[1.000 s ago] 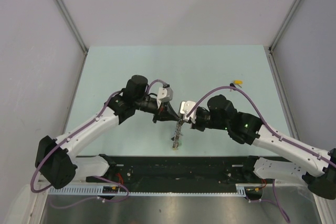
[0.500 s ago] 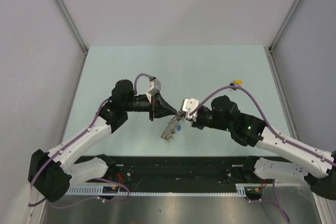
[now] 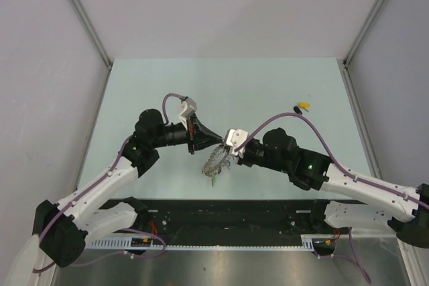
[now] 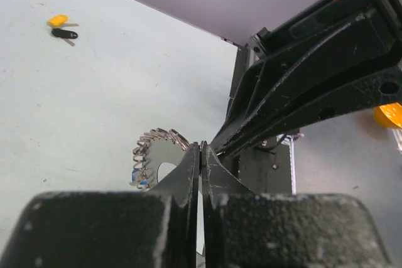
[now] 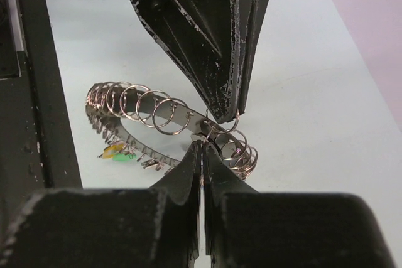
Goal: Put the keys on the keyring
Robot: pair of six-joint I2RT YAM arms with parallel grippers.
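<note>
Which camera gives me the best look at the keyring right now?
Right wrist: the keyring is large and sharp, its small rings distinct, with the left hand and right hand both shut on it. Top external shows it small and far off; left wrist shows only an arc past its own hand.

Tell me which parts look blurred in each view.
Top external view: evenly lit, sharp. Left wrist view: the black left gripper is soft up close, the large ring strung with small silver rings sharper. Right wrist view: the black right gripper blurs, the ring's loops look crisp.
</note>
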